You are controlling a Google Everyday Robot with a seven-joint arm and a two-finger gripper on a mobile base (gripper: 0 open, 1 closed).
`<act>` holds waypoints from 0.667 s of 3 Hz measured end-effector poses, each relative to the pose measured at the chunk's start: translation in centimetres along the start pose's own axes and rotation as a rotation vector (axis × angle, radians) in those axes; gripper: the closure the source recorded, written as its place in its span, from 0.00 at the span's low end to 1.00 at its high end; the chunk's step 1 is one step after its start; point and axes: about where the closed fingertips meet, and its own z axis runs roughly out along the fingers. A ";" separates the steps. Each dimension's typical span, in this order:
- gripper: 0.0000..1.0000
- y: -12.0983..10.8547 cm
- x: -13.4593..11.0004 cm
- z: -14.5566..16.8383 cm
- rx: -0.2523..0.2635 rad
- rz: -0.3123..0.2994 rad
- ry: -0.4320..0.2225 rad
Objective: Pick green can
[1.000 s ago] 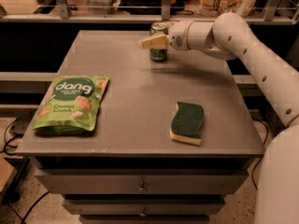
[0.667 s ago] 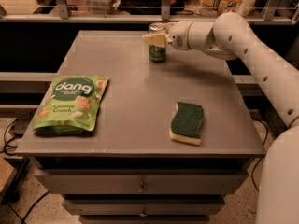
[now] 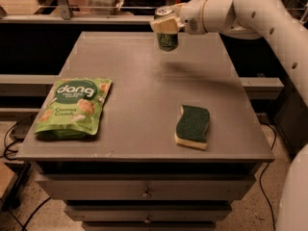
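The green can [image 3: 167,40] is a small light-green can with a silver top rim and dark lettering. It hangs in the air above the far middle of the grey table [image 3: 144,85], clear of the surface. My gripper [image 3: 167,25] is shut on the can's upper part, with a cream finger pad across its front. The white arm [image 3: 250,8] reaches in from the upper right.
A flat green "dang" snack bag [image 3: 74,107] lies at the table's left front. A green-topped yellow sponge [image 3: 192,127] lies at the right front. Drawers [image 3: 144,191] sit under the tabletop. A railing and clutter run behind the far edge.
The gripper has lifted the green can off the table; it now hangs above the surface, a little further from the back edge than before.
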 end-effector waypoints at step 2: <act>1.00 2.2 -6.8 -4.5 -0.018 -0.165 -0.019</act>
